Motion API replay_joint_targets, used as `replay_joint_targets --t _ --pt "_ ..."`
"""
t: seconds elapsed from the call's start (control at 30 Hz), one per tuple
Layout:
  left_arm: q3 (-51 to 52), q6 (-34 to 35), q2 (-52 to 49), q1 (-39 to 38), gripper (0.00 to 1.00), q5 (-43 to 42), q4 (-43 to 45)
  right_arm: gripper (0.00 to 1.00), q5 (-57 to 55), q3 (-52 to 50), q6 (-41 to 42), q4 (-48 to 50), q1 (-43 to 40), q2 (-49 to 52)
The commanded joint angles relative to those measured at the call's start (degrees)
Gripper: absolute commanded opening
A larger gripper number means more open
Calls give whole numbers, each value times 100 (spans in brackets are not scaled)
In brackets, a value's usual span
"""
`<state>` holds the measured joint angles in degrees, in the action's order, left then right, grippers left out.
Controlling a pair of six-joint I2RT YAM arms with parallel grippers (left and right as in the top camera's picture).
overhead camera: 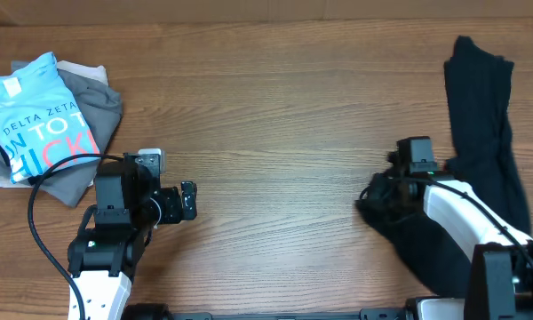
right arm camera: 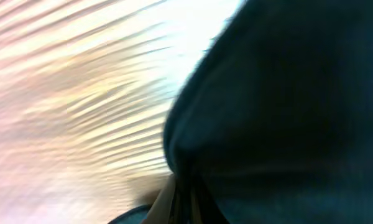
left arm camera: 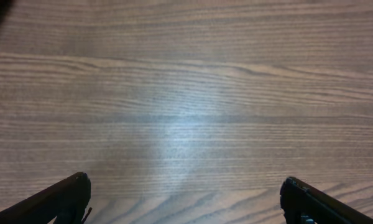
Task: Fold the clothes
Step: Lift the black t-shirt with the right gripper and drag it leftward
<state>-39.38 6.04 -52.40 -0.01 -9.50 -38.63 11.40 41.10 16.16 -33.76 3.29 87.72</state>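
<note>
Black and plain, the clothes [overhead camera: 484, 133] lie along the right side of the wooden surface [overhead camera: 284, 116]. They run from the far right edge towards the near right corner as one long, rumpled strip. The far end is narrow, and the near end spreads wider and passes under the right arm. On its left edge, about halfway down, the fabric is drawn into a small bunch that bulges out towards the middle of the surface.

The right gripper [overhead camera: 384, 197] sits right at that bunch. Its jaws are fully closed, and they appear to pinch a fold of the black cloth. In the right wrist view the dark fabric fills the right half of the picture and gathers into creases near the bottom edge. That view is heavily blurred, so the fingers themselves cannot be made out.

The left gripper [overhead camera: 188, 200] is well apart from the clothes, over bare wood at the near left. It is spread wide and has nothing in it. In the left wrist view its two dark fingers [left arm camera: 62, 199] stand at the lower corners with only wood grain between them.

At the far left lies a light blue tee [overhead camera: 35, 124] with white and pink lettering. It rests on top of crumpled grey garments [overhead camera: 102, 102].
</note>
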Motion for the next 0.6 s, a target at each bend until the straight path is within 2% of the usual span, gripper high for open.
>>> replay_joint_targets --t 0.0,0.13,0.3,0.33,0.37,0.4,0.43,0.57 --pt "-131 85 2 7 100 -109 138 4 1305 643 -892 92 496 22" --pt "-131 85 2 7 100 -109 306 4 1532 1276 -879 691 1182 22" --pt "-131 96 2 7 100 -109 459 4 1508 1788 -629 2308 2065 22" --pt "-131 157 2 7 100 -109 468 14 1467 1808 -557 2575 2181 22" --pt "-131 212 2 7 100 -109 481 58 1384 1814 -466 2835 2315 22" --pt "-131 240 2 7 100 -109 481 89 1300 1812 -409 2900 2378 22" --pt "-131 238 2 7 100 -109 483 100 1244 1812 -415 2883 2409 22" --pt "-131 238 2 7 100 -109 505 100 723 1812 -407 2177 2350 22"
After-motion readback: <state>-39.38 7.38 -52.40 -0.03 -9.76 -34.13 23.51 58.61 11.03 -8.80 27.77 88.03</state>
